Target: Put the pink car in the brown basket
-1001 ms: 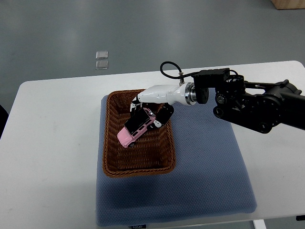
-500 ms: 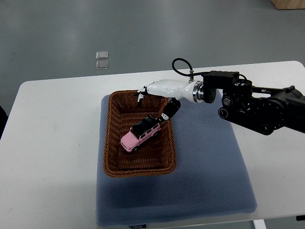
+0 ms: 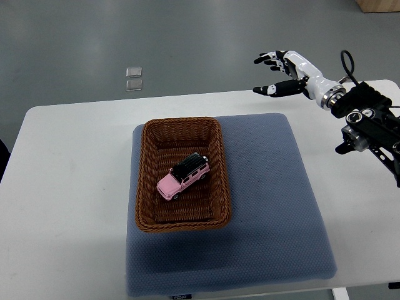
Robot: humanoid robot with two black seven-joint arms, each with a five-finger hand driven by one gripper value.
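The pink car [image 3: 182,176], with a black roof, lies on its wheels inside the brown wicker basket [image 3: 145,181], near its middle. The basket stands on the left part of a blue-grey mat [image 3: 269,200]. My right hand [image 3: 275,74] is open and empty, fingers spread, raised above the table's far right edge, well away from the basket. Its black arm enters from the right edge. The left arm is out of view.
The mat lies on a white table [image 3: 69,187]. Two small clear squares [image 3: 133,77] lie on the grey floor beyond the table. A cardboard box corner [image 3: 378,5] shows at the top right.
The right hand let go of the pink car inside the basket, then drew back up and to the right, past the table's far edge. The car now rests on the basket floor.
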